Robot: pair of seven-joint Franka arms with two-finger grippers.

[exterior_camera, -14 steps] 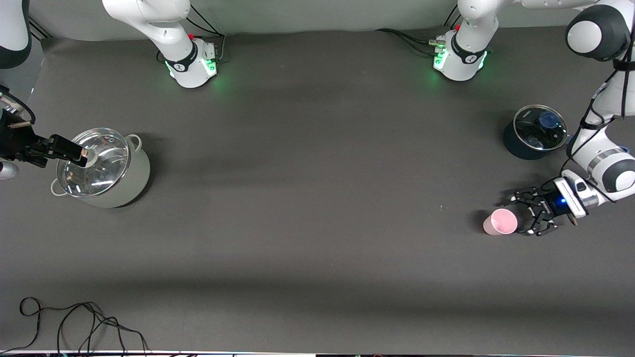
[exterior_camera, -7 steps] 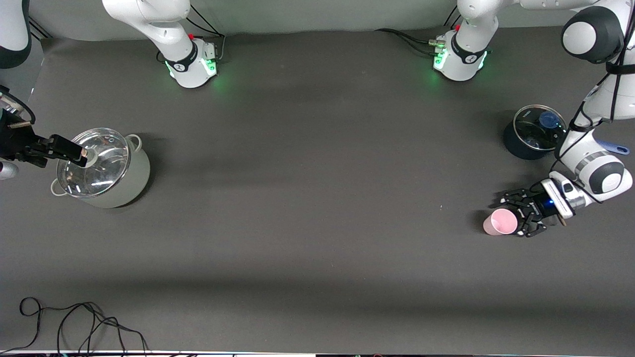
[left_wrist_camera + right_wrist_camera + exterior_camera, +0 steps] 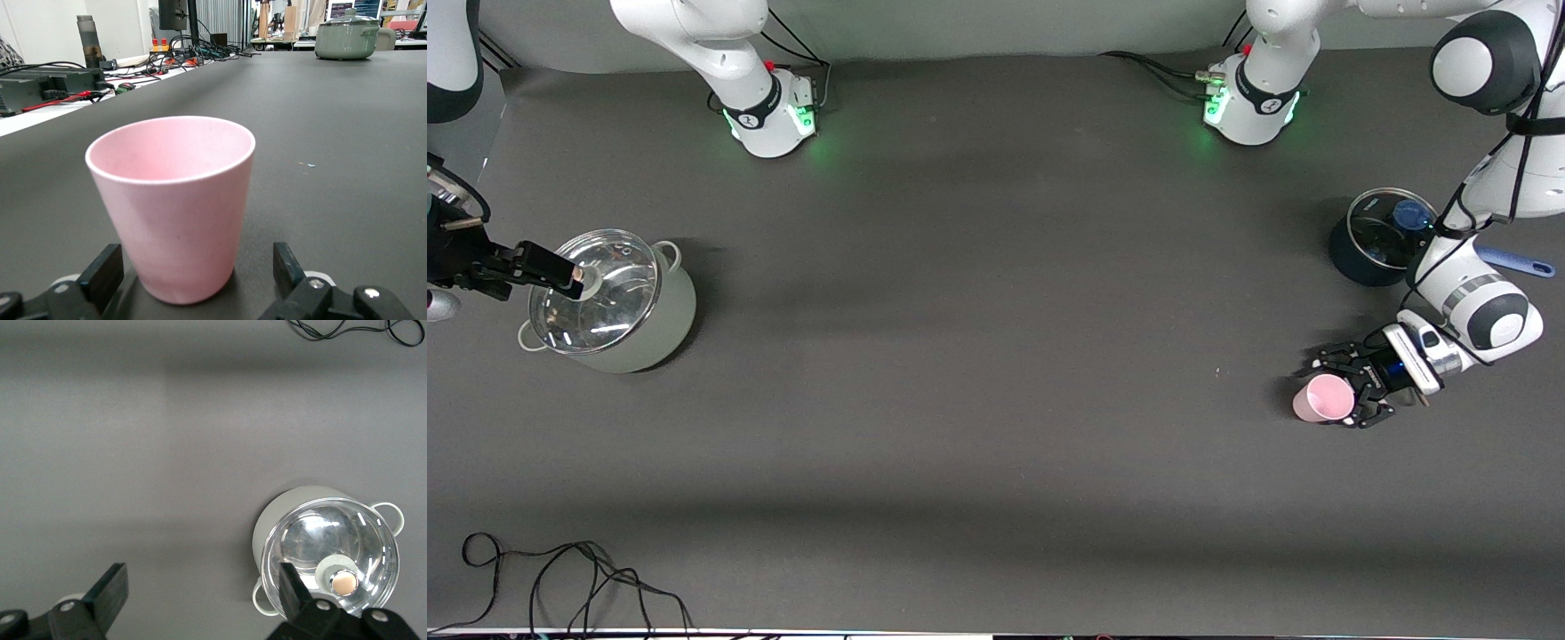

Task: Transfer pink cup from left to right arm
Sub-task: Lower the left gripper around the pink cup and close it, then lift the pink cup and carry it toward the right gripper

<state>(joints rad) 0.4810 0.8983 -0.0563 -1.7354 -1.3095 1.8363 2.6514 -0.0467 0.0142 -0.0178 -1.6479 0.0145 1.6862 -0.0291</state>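
- pale pink tapered plastic cup (image 3: 1323,397) stands upright, mouth up, i see.
- my left gripper (image 3: 1343,389) straddles it, fingers apart.
- right gripper (image 3: 560,272) waits, spread, over the lidded grey-green pot (image 3: 618,307).

— Premises type?
— A robotics lab. Two white arm bases (image 3: 769,111) were bolted to a dark-covered table (image 3: 996,356).
— Supporting evidence?
— Loose cables (image 3: 560,578) lay at its edge; electronics and wiring (image 3: 180,50) crowded a neighbouring bench.
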